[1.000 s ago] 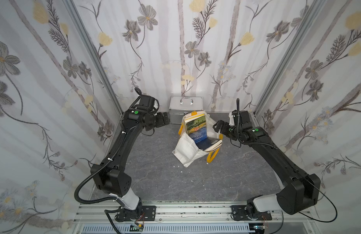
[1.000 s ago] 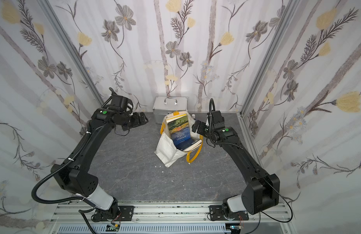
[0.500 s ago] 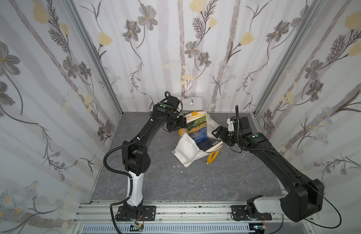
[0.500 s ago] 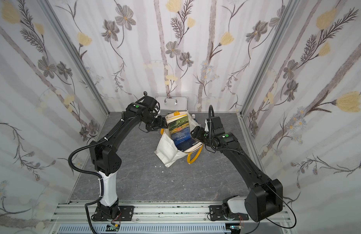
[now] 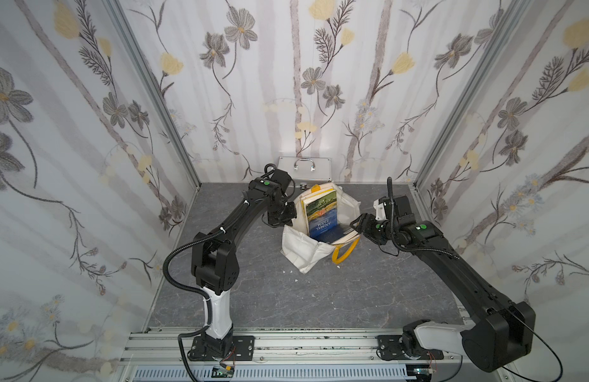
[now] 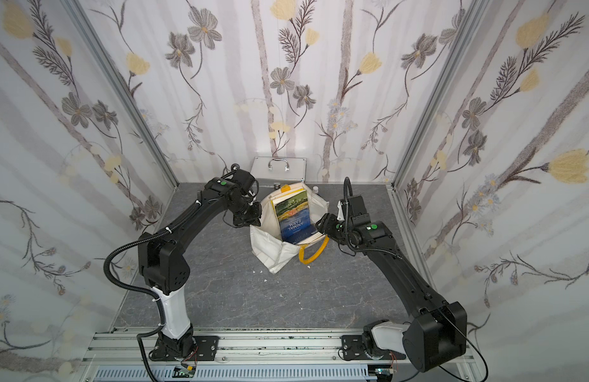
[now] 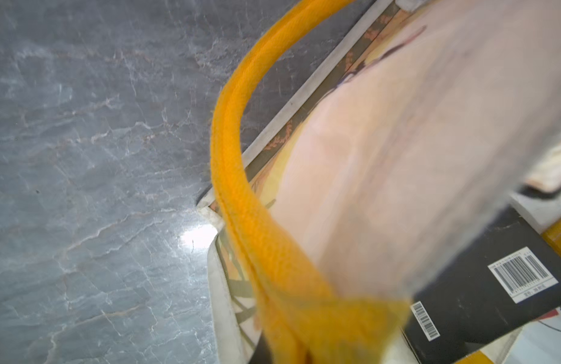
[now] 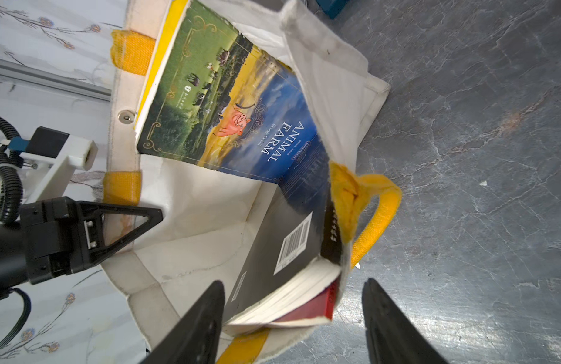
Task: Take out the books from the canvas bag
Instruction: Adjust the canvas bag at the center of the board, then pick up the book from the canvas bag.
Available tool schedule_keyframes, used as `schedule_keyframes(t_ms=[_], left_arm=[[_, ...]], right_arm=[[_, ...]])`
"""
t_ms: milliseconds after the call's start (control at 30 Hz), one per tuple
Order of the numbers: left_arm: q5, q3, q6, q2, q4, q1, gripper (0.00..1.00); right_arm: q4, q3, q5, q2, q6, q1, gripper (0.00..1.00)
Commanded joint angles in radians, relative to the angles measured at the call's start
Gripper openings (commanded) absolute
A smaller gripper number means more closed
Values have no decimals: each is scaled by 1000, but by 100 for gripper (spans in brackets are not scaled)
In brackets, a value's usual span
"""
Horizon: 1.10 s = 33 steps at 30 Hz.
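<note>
Having swung in, left gripper [image 8: 148, 220] pinches canvas bag [image 8: 194, 201] rim, right gripper [image 8: 293, 282] open astride books [image 8: 241, 104].

Blurred canvas bag [image 7: 414, 141] fabric just ahead of the left gripper [image 8: 146, 220] hides its fingers from its wrist camera. Between the right gripper's [image 8: 293, 282] fingers, the black book [image 8: 272, 239] covers most of the red book [image 8: 313, 307].

Blue book [image 8: 228, 104], front cover: "ANIMAL FARM", "George Orwell". Black book [image 8: 272, 239], back cover: barcode, digits too small to read.
</note>
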<state>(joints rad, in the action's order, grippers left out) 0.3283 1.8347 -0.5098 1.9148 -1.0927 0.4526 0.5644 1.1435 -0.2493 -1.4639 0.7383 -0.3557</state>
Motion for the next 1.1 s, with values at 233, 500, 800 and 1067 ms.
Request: schedule_keyframes(t_ms=[233, 500, 800, 1067], left_arm=[[129, -277, -196, -226, -1, 16, 16], [-60, -234, -128, -332, -126, 15, 97], [-225, 164, 40, -26, -167, -2, 100], [-227, 547, 102, 274, -225, -13, 100]], right_arm=[[-44, 237, -83, -249, -93, 14, 28], [56, 451, -88, -423, -201, 16, 25], [115, 522, -90, -444, -249, 15, 47], [261, 551, 50, -377, -274, 5, 59]])
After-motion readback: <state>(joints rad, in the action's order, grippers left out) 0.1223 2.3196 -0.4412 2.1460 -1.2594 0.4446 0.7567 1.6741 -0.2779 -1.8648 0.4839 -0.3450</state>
